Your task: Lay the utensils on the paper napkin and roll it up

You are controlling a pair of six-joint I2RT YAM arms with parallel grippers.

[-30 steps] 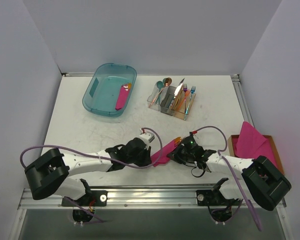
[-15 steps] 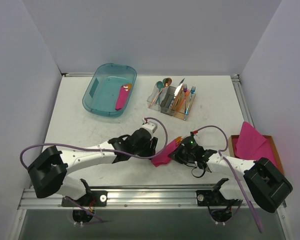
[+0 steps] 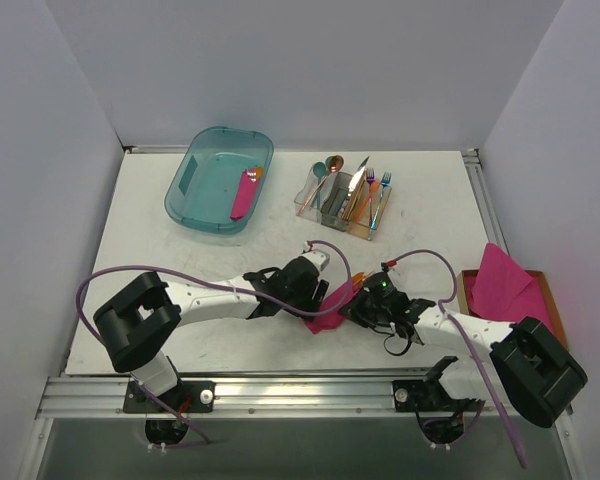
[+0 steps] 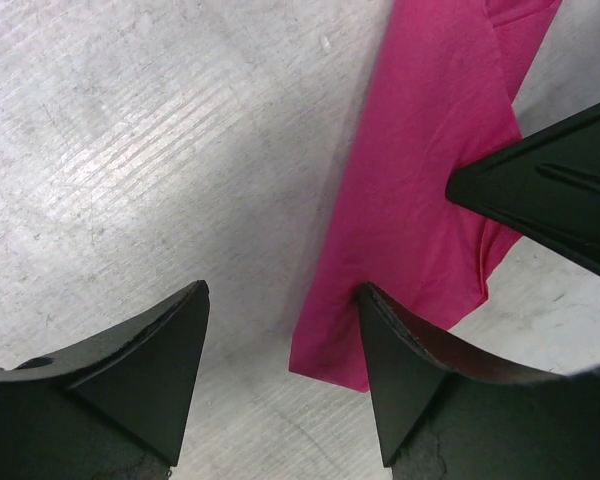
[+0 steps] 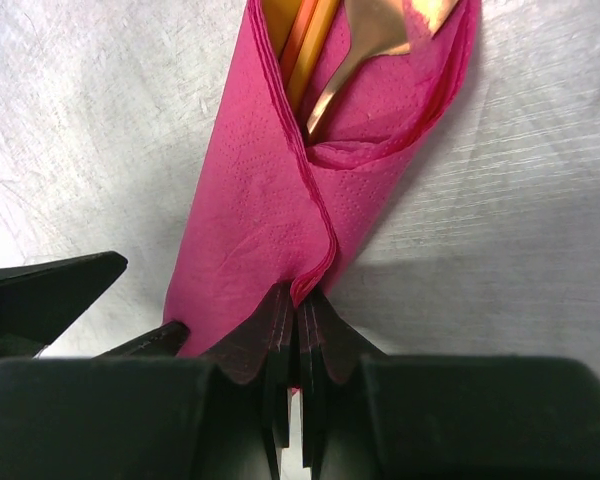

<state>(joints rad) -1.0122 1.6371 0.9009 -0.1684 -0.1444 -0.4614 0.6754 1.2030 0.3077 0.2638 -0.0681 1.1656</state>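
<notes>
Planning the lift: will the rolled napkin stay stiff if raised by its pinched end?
Probably stiff: utensils lie inside the paper napkin. They might slide out its open end. The right gripper pinches thin paper, which could tear.

1. The paper napkin [image 5: 260, 230] is matt pink paper with fine dimples.
2. The utensils [image 5: 375, 30] are glossy copper-coloured metal.
3. The table [image 4: 130, 130] is matt, rough and scratched.
4. At 11 o'clock, the bin [image 3: 212, 226] is translucent teal plastic.
</notes>
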